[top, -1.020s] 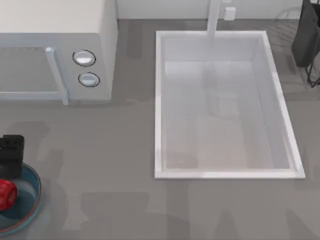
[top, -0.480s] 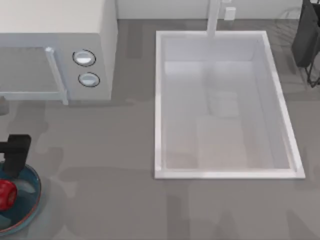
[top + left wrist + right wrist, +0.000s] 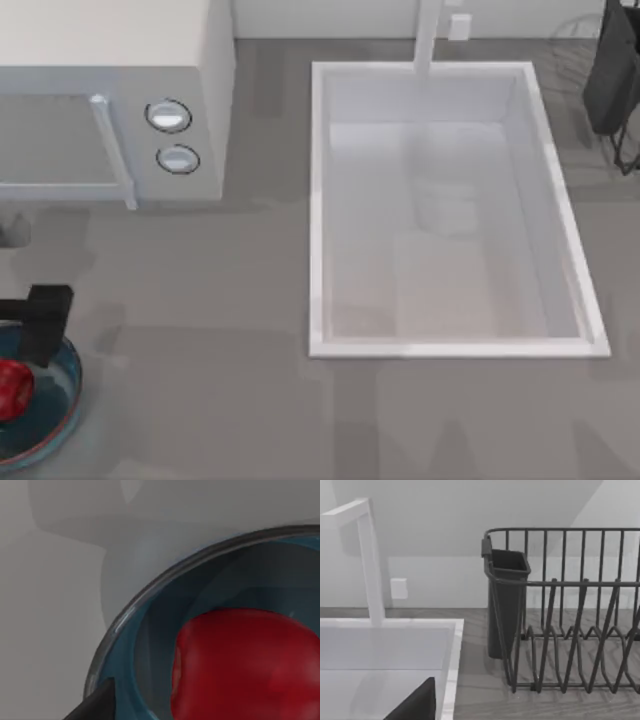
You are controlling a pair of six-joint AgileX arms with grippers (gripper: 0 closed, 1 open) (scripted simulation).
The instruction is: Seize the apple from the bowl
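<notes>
Resting in our one bowl [image 3: 62, 415] is a single red apple [image 3: 12, 388], at the near left edge of the table [image 3: 220, 380] in the top view. The bowl is teal-blue with a thin reddish-brown rim, and the apple sits toward its left part. From the left wrist view the apple [image 3: 247, 665] lies close under the camera inside the bowl [image 3: 150, 630], with one dark fingertip [image 3: 95, 705] of our left gripper showing over the rim.

Our left gripper [image 3: 40, 320] hangs over the bowl's far edge, just beside the apple; we cannot tell how its claw stands, spread or closed. It is not seen holding the apple.

Farther out we count one microwave [image 3: 110, 110] at the far left with two round knobs [image 3: 168, 116], one white sink [image 3: 318, 200] in the middle of the table, and one faucet [image 3: 428, 35] behind it. One dark dish rack [image 3: 612, 80] stands at the far right.

Our right arm is parked by the far right; its wrist view shows the rack [image 3: 570, 630] with one cutlery cup [image 3: 506, 605], the faucet [image 3: 370, 560], the sink's rim [image 3: 451, 670], and one dark fingertip [image 3: 415, 705]. Its claw we cannot judge either.
</notes>
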